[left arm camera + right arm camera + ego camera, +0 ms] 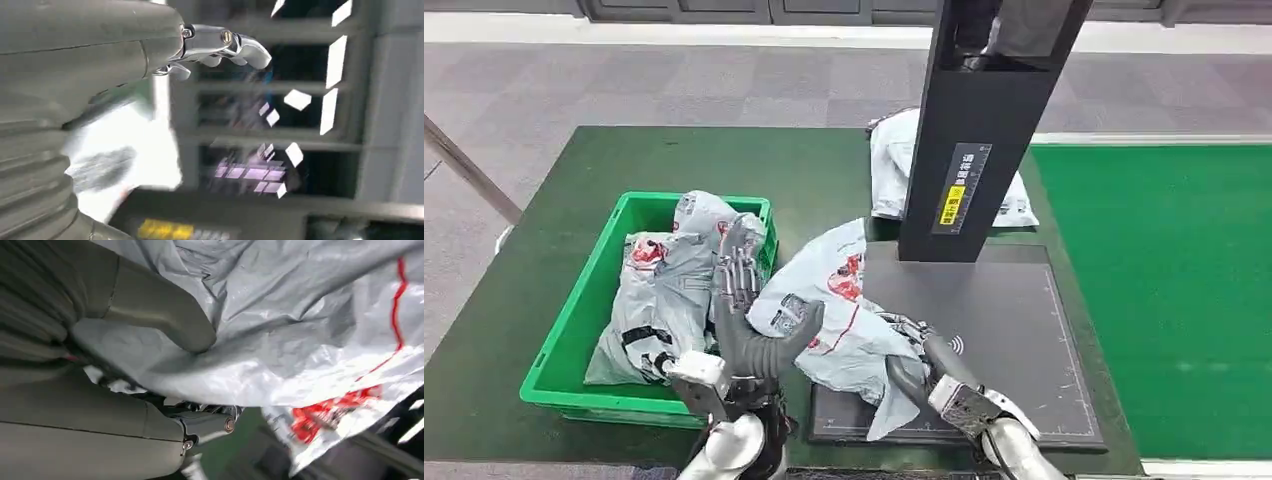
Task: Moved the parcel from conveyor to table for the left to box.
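The right hand (921, 362) is closed on a grey parcel (839, 305); in the right wrist view the thick grey thumb (165, 322) is pressed into the wrinkled film from one side while the darker fingers (207, 422) are tucked under it on the other, so the bag (300, 340) is pinched between them. The parcel is seen as a soft, crumpled plastic mailer, pale grey and glossy, marked with red lines and red printing and carrying a small dark-printed label on its near face. It is held partly over the left edge of a dark scanner plate (1014, 340) and partly over the green surface (824, 170), just beside the crate. The left hand (749, 305) is held upright against the parcel's left edge, its fingers extended and apart and nothing gripped in it; in the left wrist view its fingers (235, 45) are seen stretched out above a blurred bright patch of the bag. To the left a green plastic crate (574, 330) is set on the surface, and several similar grey mailers (664, 290) with red markings are piled inside it. A black post (979, 130) with a yellow label is raised from the back of the plate, and another grey mailer (889, 165) is lying behind it. A brighter green belt (1174, 300) is seen at the right.
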